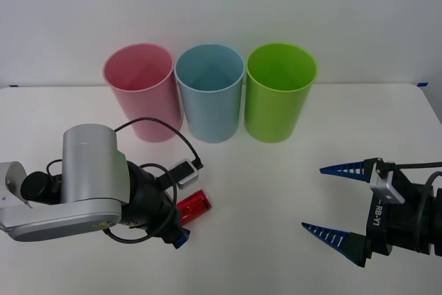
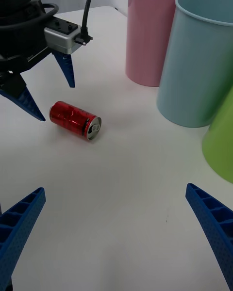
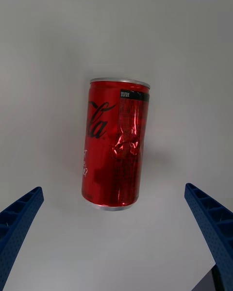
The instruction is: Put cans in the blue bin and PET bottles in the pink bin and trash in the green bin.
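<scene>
A small red can (image 1: 195,205) lies on its side on the white table, dented in its middle (image 3: 116,145). My left gripper (image 2: 57,102) hovers just over it, open, with a blue finger on either side of the can and no contact. At the back stand the pink bin (image 1: 141,91), the blue bin (image 1: 209,94) and the green bin (image 1: 280,94) in a tight row, all upright. My right gripper (image 1: 313,197) stands open at the right, pointing toward the can (image 2: 74,119), holding nothing.
The table (image 1: 276,184) is bare between the can and the right gripper. Its back edge runs just behind the bins against a white wall. A black cable (image 1: 162,126) loops from the left wrist close to the pink bin.
</scene>
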Controlling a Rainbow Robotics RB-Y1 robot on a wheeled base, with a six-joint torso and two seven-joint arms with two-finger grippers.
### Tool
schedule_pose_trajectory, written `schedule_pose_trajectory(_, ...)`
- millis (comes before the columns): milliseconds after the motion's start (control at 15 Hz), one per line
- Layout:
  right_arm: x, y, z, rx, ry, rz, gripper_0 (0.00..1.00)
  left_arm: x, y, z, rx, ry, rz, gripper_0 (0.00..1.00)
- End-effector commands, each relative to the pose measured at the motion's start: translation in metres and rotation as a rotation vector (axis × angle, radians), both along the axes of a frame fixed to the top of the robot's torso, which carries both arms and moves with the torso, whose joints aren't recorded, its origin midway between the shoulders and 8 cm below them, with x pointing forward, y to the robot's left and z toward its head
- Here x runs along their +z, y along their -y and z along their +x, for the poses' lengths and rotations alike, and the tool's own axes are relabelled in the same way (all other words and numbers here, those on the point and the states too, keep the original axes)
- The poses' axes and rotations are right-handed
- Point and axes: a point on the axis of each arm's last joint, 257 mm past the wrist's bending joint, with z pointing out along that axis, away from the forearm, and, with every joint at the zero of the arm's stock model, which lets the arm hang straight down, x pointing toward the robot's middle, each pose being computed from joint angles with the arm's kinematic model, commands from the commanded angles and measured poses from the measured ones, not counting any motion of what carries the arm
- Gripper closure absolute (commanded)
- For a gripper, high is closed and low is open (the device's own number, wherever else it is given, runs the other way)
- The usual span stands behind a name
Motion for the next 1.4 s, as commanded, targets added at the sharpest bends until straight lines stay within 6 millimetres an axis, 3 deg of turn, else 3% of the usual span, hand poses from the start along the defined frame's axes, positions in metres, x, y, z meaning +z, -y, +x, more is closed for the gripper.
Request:
schedule_pose_trajectory(67, 0.000, 0.000, 0.000, 0.000, 0.000, 0.000, 0.00, -0.007, 0.007, 0.006, 0.012, -0.004, -0.004, 0.00)
schedule_pose_trajectory(467, 0.000, 0.000, 0.000, 0.000, 0.000, 0.000, 0.00, -0.024, 0.020, 0.023, 0.041, -0.007, -0.001, 0.00)
schedule_pose_trajectory(1400, 0.000, 0.000, 0.000, 0.000, 0.000, 0.000, 0.00, -0.050, 0.034, 0.032, 0.063, -0.037, 0.005, 0.00)
